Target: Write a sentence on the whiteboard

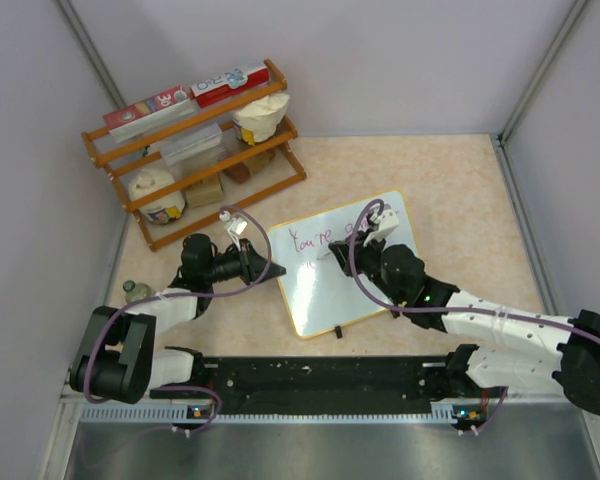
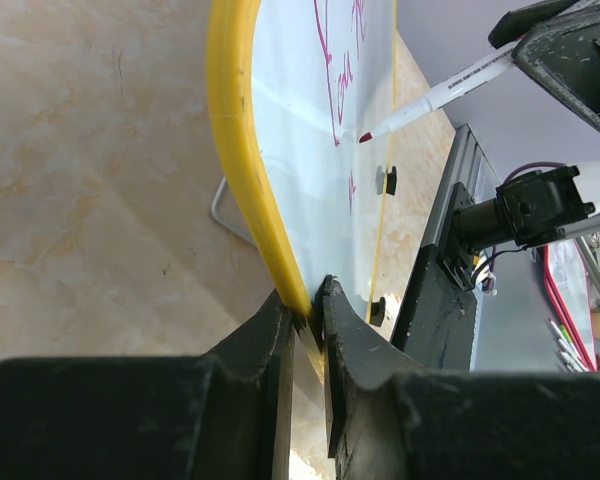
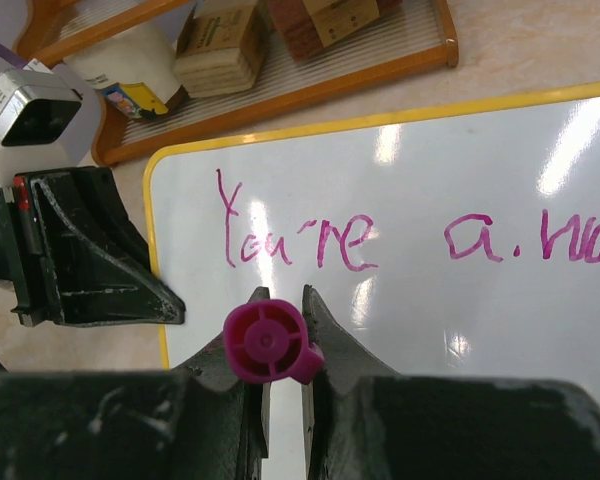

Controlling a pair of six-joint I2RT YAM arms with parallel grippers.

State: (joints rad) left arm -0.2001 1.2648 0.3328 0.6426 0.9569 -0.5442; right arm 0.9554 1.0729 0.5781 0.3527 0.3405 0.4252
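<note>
Top external view: a wooden rack (image 1: 230,207) at the far left of the bench (image 1: 460,190) holds red-and-white boxes (image 1: 230,83) on its top tier, with pale tubs (image 1: 260,118) and tan cartons below. The bench surface is beige and mottled, and plain grey walls (image 1: 380,60) close three sides.

The whiteboard (image 1: 320,290) lies mid-bench, skewed, with magenta writing (image 3: 290,240) reading "You're a…".

The left end effector (image 2: 308,305) is nearly closed, pinching the board's yellow rim at its left edge. The right end effector (image 3: 283,320) is clamped on a magenta marker (image 3: 267,343) above the board. Whether the tip touches the board cannot be told.

A small bottle (image 1: 132,291) stands near left, beside the left arm. A black rail (image 1: 320,375) runs along the near edge.
</note>
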